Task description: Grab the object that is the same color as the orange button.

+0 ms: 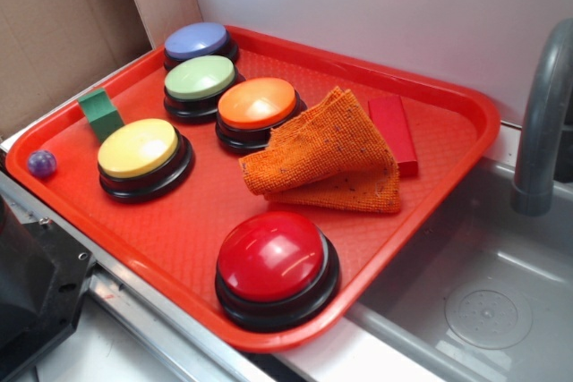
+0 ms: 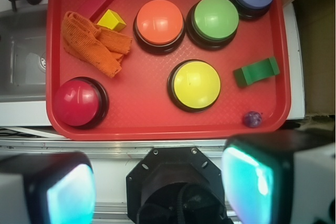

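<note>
A red plastic tray (image 1: 466, 131) fills the centre of the exterior view. On it stand four dome buttons on black bases that are no part of the task:
- Red-topped button (image 1: 276, 267), the largest, at the lower centre, near the tray's front rim.
- Yellow-topped button (image 1: 141, 157), centre left.
- Green-topped button (image 1: 199, 85), upper centre left.
- Blue-purple-topped button (image 1: 199, 44), just behind the green one.

A red rectangular block (image 1: 394, 134) lies right of centre. A green block (image 1: 100, 114) stands left of the yellow-topped button. A small purple ball (image 1: 41, 163) rests near the tray's left corner. The wrist view also shows a yellow block (image 2: 111, 20) just beside the red block. A grey sink (image 1: 488, 292) and faucet (image 1: 544, 114) occupy the right edge.
</note>
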You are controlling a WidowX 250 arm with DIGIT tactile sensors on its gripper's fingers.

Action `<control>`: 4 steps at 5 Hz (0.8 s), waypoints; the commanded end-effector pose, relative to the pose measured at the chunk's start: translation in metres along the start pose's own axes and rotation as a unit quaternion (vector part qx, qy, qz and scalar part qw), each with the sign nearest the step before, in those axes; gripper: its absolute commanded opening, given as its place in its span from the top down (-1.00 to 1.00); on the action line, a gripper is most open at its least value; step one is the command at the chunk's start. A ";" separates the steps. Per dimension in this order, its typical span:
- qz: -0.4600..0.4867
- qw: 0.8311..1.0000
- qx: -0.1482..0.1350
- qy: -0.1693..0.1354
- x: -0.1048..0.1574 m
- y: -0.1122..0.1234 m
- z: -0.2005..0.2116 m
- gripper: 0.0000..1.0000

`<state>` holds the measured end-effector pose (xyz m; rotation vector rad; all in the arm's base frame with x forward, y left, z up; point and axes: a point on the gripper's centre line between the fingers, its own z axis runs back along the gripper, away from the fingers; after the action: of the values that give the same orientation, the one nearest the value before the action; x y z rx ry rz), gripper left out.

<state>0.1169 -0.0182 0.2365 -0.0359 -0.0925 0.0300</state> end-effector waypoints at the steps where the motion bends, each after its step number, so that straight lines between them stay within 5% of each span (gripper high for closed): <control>1: 0.000 1.000 0.000 0.000 0.000 0.000 0.000 -1.00; 4: 0.043 0.997 0.026 -0.063 0.053 -0.018 -0.037 -1.00</control>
<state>0.1737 -0.0364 0.1957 0.0172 -0.1818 0.1240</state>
